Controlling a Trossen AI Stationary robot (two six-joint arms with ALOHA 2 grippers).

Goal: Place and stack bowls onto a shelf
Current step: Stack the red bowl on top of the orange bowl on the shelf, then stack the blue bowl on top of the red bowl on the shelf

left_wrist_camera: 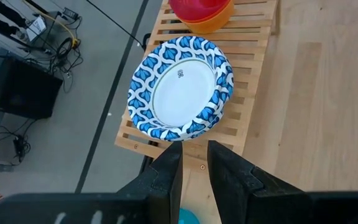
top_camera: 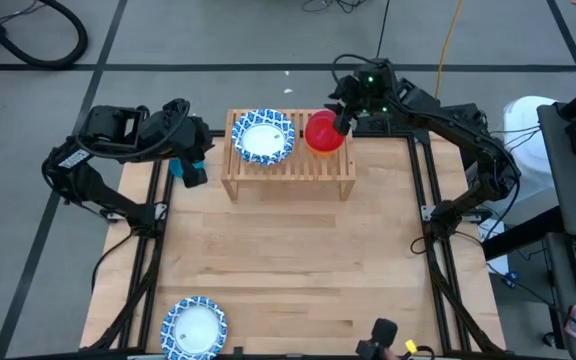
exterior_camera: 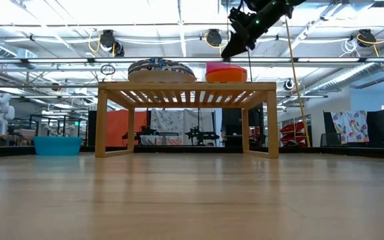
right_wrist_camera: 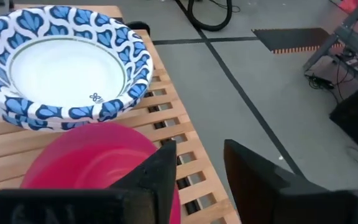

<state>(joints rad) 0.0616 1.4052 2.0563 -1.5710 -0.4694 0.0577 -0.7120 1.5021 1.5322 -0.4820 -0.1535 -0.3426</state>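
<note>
The light wood shelf (top_camera: 288, 165) stands at the table's far edge. On its slatted top sits a stack of blue-patterned dishes (top_camera: 264, 136) (left_wrist_camera: 180, 87), and to their right a red bowl (top_camera: 323, 132) (right_wrist_camera: 98, 165) nested in an orange bowl (exterior_camera: 226, 75). My right gripper (top_camera: 341, 121) (right_wrist_camera: 197, 177) is open at the red bowl's far right rim, one finger over the bowl and one outside. My left gripper (top_camera: 196, 163) (left_wrist_camera: 194, 168) is open, left of the shelf, above a teal bowl (top_camera: 178, 169) (exterior_camera: 57, 145) resting on the table. The yellow bowl is out of view. My right gripper stands with its fingers on either side of the red bowl's rim (right_wrist_camera: 175, 199), coming slanting down from the far right. I cannot tell whether a finger touches the rim. The bowl rests nested in the orange bowl on the shelf.
One more blue-patterned dish (top_camera: 194, 328) lies at the table's near left corner. The wooden tabletop (top_camera: 298, 260) lies between the shelf and the near edge. Cables and equipment lie on the floor beyond the far edge.
</note>
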